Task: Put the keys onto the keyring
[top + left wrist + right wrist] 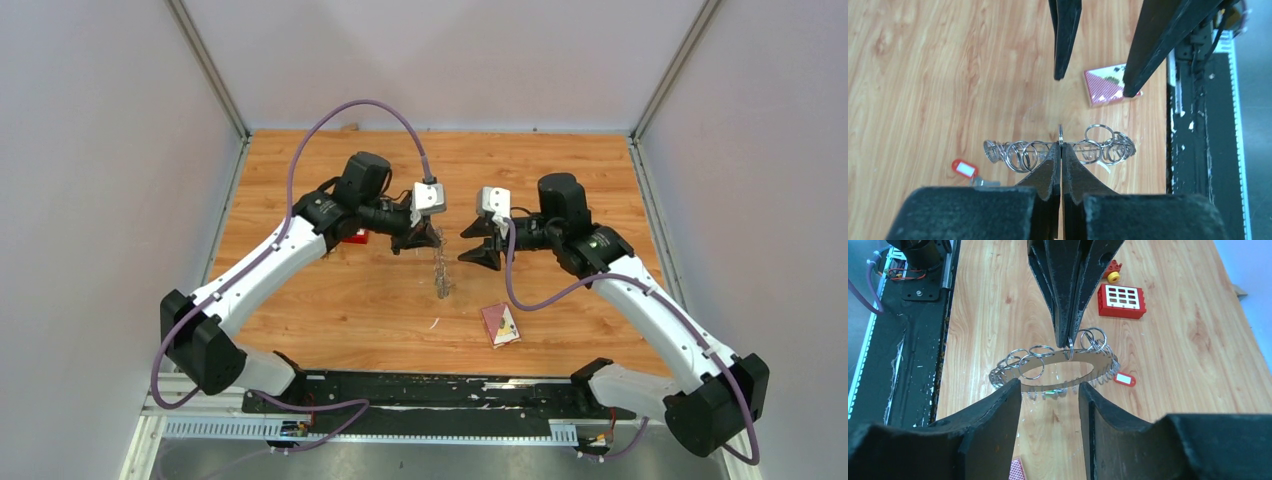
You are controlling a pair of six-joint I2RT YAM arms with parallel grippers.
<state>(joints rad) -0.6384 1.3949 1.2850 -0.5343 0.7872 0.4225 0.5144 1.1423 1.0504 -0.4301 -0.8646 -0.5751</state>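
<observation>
The keyring (1013,376), a large grey ring fringed with small split rings, is held by its rim in my left gripper (1060,146), which is shut on it. From above, the keyring (440,272) hangs edge-on under the left gripper (428,240). My right gripper (1049,386) stands open just in front of the ring with nothing between its fingers (1064,45); from above the right gripper (482,250) faces the left one. A key with a red tag (1124,378) sits at the ring's far side, and the same red tag (964,168) shows beside a silvery key (984,181). A green tag (1050,392) shows at the ring's near rim.
A maroon card (500,324) lies on the wooden table near the front. A red block with white squares (1121,301) and a small yellow and red piece (1113,272) sit behind the left arm. Black rails (430,390) run along the near edge, and grey walls enclose the table.
</observation>
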